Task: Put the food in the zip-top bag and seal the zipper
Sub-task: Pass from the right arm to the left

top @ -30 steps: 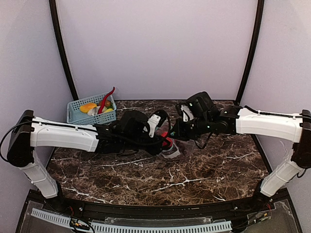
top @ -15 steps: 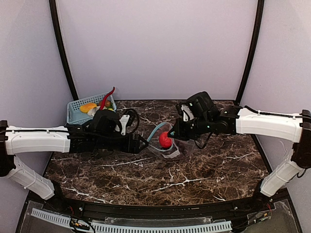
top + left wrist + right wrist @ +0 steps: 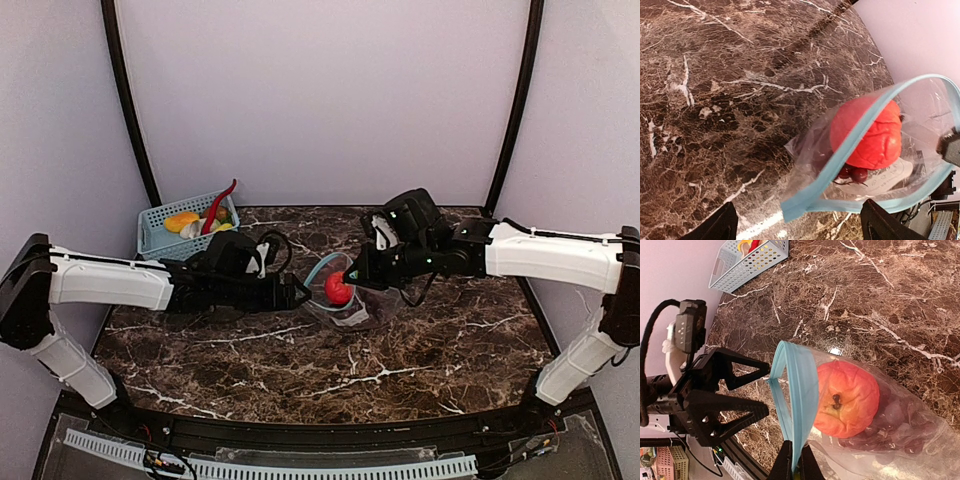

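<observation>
Right gripper point(image 3: 794, 460) clamped on zipper point(image 3: 802, 390); left gripper point(image 3: 297, 293) agape just left of zip-top bag point(image 3: 807, 150); white print unreadable, possibly label.

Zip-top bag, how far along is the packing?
Done: red fruit and grape bunch sit inside the zip-top bag. In hand: the right hand pinches the zipper edge, mouth open; the left hand is open, empty. Left: pieces in the blue basket, then sealing.

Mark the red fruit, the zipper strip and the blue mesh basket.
red fruit point(image 3: 845, 397): right wrist view, middle of its skin.
zipper strip point(image 3: 804, 390): right wrist view, flat face of the teal band.
blue mesh basket point(image 3: 185, 242): top external view, its near wall.
</observation>
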### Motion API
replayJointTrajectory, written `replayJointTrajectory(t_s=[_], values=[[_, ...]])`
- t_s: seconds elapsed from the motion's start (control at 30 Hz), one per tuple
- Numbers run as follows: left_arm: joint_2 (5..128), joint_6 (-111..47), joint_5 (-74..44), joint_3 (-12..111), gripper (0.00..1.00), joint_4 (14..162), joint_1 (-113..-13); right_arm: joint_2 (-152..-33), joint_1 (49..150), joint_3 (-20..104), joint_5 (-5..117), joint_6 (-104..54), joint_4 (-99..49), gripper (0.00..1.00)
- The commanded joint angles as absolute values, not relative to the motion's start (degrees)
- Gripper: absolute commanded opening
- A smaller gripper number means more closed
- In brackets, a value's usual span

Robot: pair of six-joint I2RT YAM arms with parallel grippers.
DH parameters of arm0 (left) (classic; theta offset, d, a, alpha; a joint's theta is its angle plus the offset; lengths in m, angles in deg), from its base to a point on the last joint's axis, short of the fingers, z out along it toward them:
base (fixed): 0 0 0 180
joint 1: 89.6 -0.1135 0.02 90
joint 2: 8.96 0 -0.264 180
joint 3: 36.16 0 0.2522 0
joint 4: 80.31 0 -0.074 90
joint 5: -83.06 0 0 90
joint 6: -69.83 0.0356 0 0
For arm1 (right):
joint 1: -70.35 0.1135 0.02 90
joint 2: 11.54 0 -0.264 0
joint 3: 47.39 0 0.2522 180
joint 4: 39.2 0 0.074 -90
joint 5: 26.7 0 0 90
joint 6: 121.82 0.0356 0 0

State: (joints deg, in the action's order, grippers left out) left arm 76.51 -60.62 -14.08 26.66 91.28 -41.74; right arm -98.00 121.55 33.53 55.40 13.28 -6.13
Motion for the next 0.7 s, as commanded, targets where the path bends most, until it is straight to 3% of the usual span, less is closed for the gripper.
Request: replayJointTrajectory(t_s=[0.0, 0.13, 0.2, 0.23, 0.3, 0.5, 0.67], values=[[79.50, -62.05, -15.07, 28.08, 0.81, 94.10, -43.64, -97.41, 121.24, 32.89, 54.66, 13.31, -8.22, 0.05], [82.85, -61.84, -17.90, 29.60, 0.61, 96.15, -43.89, -97.39, 121.24, 32.76, 54.69, 13.27, -8.30, 0.05], [84.30, -61.55, -20.17, 30.04, 0.41, 98.36, -43.90, -97.36, 121.20, 32.67, 54.91, 13.27, -8.26, 0.04], [84.80, -61.43, -20.85, 30.23, 0.24, 99.23, -43.90, -97.41, 121.19, 32.65, 55.13, 13.24, -8.22, 0.04], [84.46, -60.40, -22.11, 31.10, 0.06, 98.97, -43.90, -97.26, 121.14, 32.52, 56.23, 13.65, -7.71, 0.04], [75.12, -53.07, -20.51, 32.21, 0.01, 91.60, -43.90, -96.60, 119.93, 30.58, 58.09, 15.32, -6.83, 0.05], [71.86, -50.54, -26.82, 35.46, 0.01, 81.99, -43.90, -99.17, 118.52, 30.63, 56.68, 15.12, -6.81, 0.05]])
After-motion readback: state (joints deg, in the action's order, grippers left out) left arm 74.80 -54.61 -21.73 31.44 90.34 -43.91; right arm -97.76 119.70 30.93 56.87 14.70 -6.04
